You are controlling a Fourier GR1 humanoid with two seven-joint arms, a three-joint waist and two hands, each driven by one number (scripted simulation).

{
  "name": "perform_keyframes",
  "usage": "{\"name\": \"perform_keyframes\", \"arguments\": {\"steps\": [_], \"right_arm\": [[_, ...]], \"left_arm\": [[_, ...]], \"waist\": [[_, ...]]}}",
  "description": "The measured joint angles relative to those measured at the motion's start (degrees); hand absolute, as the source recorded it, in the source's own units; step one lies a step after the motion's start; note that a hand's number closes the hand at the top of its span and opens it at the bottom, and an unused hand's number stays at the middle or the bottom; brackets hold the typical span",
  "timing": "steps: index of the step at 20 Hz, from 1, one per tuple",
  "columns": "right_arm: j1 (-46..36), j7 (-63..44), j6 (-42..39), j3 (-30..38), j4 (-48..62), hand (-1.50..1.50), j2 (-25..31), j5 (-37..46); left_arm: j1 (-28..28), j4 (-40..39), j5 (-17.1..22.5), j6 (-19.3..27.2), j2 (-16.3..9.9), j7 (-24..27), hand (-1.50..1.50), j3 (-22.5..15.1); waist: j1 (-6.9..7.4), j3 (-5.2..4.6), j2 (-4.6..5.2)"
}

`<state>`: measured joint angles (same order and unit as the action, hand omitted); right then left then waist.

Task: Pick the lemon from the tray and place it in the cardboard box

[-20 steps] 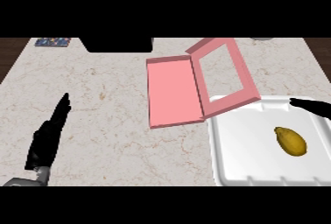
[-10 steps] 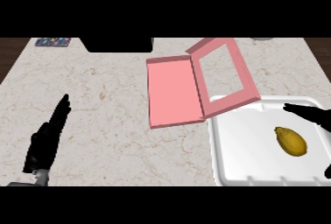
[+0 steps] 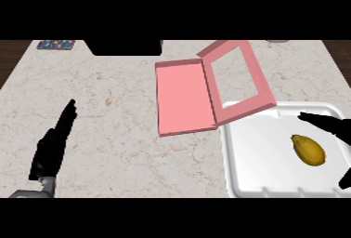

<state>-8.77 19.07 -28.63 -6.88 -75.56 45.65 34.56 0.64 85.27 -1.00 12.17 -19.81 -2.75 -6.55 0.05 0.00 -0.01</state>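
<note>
Lemon [image 3: 308, 149] on white tray [image 3: 255, 172] — right hand [image 3: 332, 124] open just above, left hand [image 3: 53, 144] open.

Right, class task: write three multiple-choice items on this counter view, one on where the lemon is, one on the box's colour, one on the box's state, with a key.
1. Where is the lemon?
A. on the white tray
B. in the box
C. in the left hand

2. What colour is the box?
A. blue
B. pink
C. green

3. What state is the box in?
A. shut
B. crushed flat
C. open

Key: 1 A, the lemon lies on the tray, with the right hand just beyond it. 2 B, base and lid are both pink. 3 C, the lid is swung back beside the base.
</note>
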Motion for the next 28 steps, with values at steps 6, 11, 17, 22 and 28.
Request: {"name": "perform_keyframes", "arguments": {"steps": [6, 11, 17, 22, 28], "right_arm": [[1.11, 0.01, -1.3, 2.53, -1.54, -1.5, -3.08, 3.3], [1.64, 1.73, -1.22, 4.03, -0.32, -1.5, -5.2, 6.33], [-0.11, 2.34, -1.0, 4.68, 2.31, -1.5, -8.55, 10.08], [0.03, 3.33, 0.3, 4.18, 3.68, -1.5, -10.39, 13.87], [0.2, 5.57, -1.26, 5.47, 4.82, 1.5, -10.89, 15.48]], "left_arm": [[0.31, 2.11, -1.93, -1.58, 1.22, -2.54, 0.0, 1.85], [-0.46, 3.36, -2.89, -3.46, 2.0, -2.97, 0.0, 3.43], [-0.56, 3.35, -4.64, -4.54, 3.88, -2.81, 0.0, 4.45], [-0.34, 4.64, -5.22, -6.06, 4.35, -4.54, 0.0, 5.72], [-0.71, 4.4, -6.98, -6.57, 6.11, -4.03, 0.0, 6.2]], "waist": [[-0.03, -0.01, -0.03], [0.01, 0.0, -0.02], [0.05, 0.0, 0.0], [0.1, -0.01, -0.01], [0.03, 0.0, 0.0]]}}
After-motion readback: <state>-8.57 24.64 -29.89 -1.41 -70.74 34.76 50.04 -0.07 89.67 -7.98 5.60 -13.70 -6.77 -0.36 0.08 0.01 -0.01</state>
